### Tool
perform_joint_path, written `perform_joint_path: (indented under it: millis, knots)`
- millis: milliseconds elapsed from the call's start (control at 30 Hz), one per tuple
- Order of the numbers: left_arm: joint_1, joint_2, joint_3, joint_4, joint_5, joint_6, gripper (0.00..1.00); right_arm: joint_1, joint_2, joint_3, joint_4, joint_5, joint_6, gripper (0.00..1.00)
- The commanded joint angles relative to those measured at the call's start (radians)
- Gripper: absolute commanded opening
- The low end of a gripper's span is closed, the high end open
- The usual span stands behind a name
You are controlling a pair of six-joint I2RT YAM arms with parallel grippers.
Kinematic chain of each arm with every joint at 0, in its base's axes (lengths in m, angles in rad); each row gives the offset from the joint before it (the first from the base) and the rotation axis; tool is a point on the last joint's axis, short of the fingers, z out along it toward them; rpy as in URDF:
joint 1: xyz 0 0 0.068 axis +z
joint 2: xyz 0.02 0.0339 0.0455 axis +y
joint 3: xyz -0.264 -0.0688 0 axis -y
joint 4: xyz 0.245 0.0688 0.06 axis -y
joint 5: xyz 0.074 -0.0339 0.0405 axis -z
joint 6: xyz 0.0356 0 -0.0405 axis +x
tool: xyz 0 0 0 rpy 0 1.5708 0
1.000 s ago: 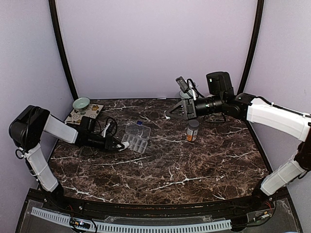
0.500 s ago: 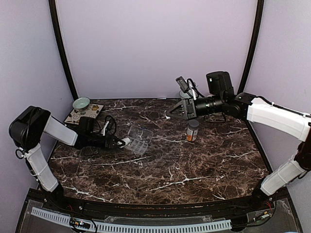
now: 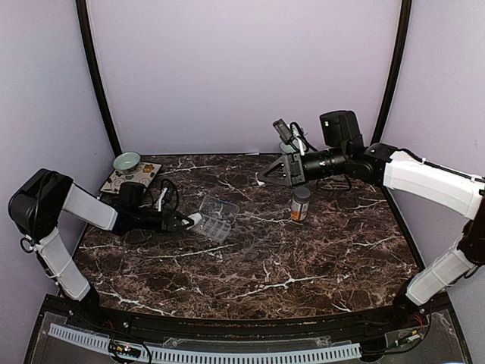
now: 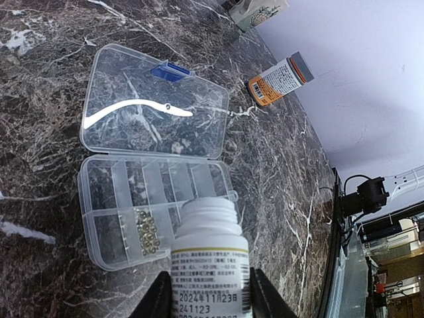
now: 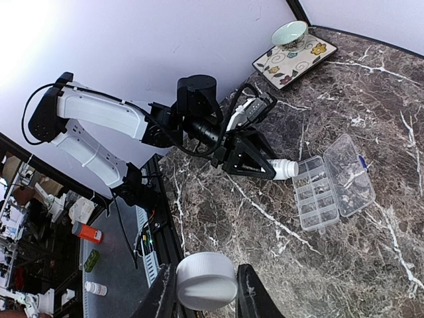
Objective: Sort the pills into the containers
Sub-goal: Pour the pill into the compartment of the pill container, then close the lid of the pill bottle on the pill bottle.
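The containers are one clear organizer box, lying on the table with its lid folded flat open. Small golden pills fill one compartment near the bottle. My left gripper is shut on an uncapped white pill bottle. The bottle lies nearly level, with its mouth at the box's near edge. My right gripper hangs high above the table's back, shut on the bottle's white cap.
An orange pill bottle with a grey cap stands right of the box. A green bowl and a flowered tray sit at the back left corner.
My left gripper has risen slightly with the bottle, and the organizer box has shifted a little. The right arm has stayed almost still.
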Motion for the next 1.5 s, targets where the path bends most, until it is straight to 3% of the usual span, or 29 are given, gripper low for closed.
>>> perform_joint_path:
  millis: [0, 433, 1067, 1267, 1467]
  knots:
    - [-0.004, -0.058, -0.025, 0.04, 0.008, -0.01, 0.0, 0.001, 0.012, 0.037, 0.021, -0.009, -0.014, 0.04]
    - [-0.005, -0.184, -0.089, 0.152, 0.014, -0.105, 0.0, 0.028, 0.054, 0.061, 0.028, -0.012, -0.013, 0.04]
    - [-0.102, -0.418, -0.012, 0.154, 0.049, -0.188, 0.0, 0.078, 0.121, 0.186, -0.025, -0.022, -0.045, 0.04]
    - [-0.124, -0.439, 0.031, 0.225, 0.122, -0.26, 0.0, 0.091, 0.134, 0.244, -0.092, -0.024, -0.074, 0.04]
    - [-0.142, -0.394, 0.067, 0.416, 0.266, -0.438, 0.0, 0.104, 0.125, 0.272, -0.143, -0.019, -0.102, 0.04]
